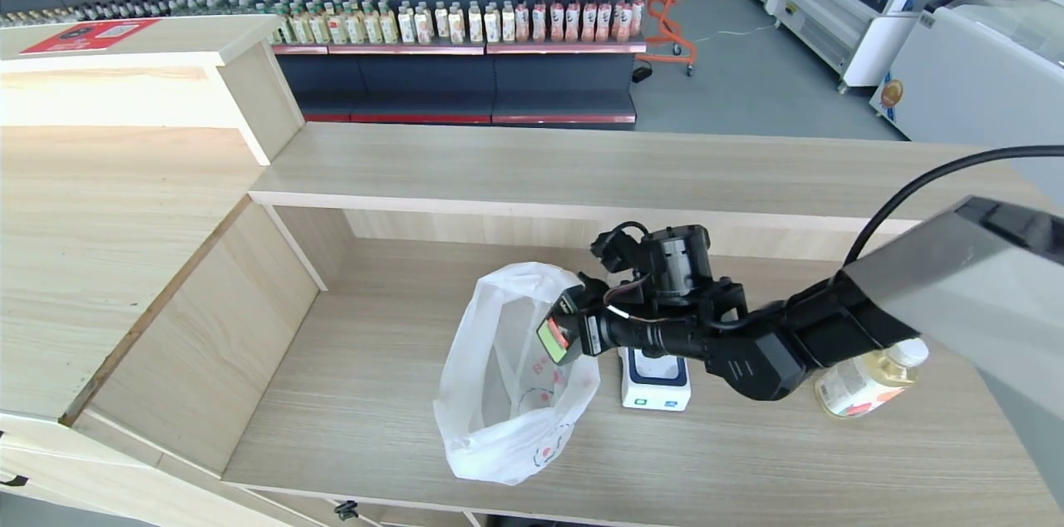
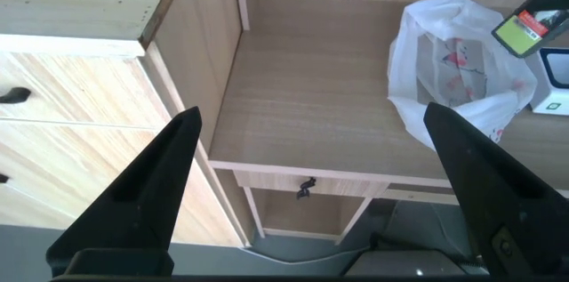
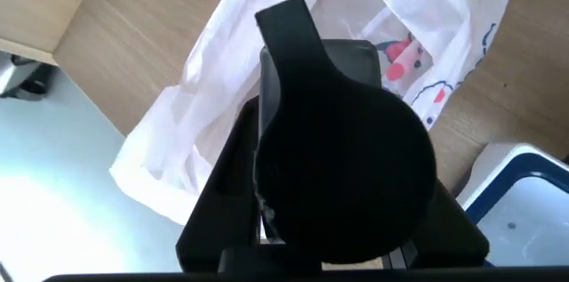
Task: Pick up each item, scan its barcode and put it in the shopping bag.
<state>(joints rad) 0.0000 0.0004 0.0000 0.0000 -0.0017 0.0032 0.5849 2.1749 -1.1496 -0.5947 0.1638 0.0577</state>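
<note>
A white plastic shopping bag (image 1: 499,394) stands open on the lower counter shelf. Just above its right rim my right gripper (image 1: 572,326) is shut on a small dark package (image 1: 554,337) with a green and red label. In the left wrist view the same package (image 2: 532,20) hangs over the bag (image 2: 453,60). The right wrist view looks down past the black gripper into the bag (image 3: 222,68). A white and blue barcode scanner (image 1: 655,381) stands to the right of the bag. My left gripper (image 2: 311,126) is open and holds nothing, off the counter's front left edge.
A bottle of yellow liquid (image 1: 869,381) stands on the shelf at the right, partly under my right arm. A raised wooden ledge (image 1: 582,169) runs behind the shelf and a side panel (image 1: 208,327) closes it on the left. Store shelves stand beyond.
</note>
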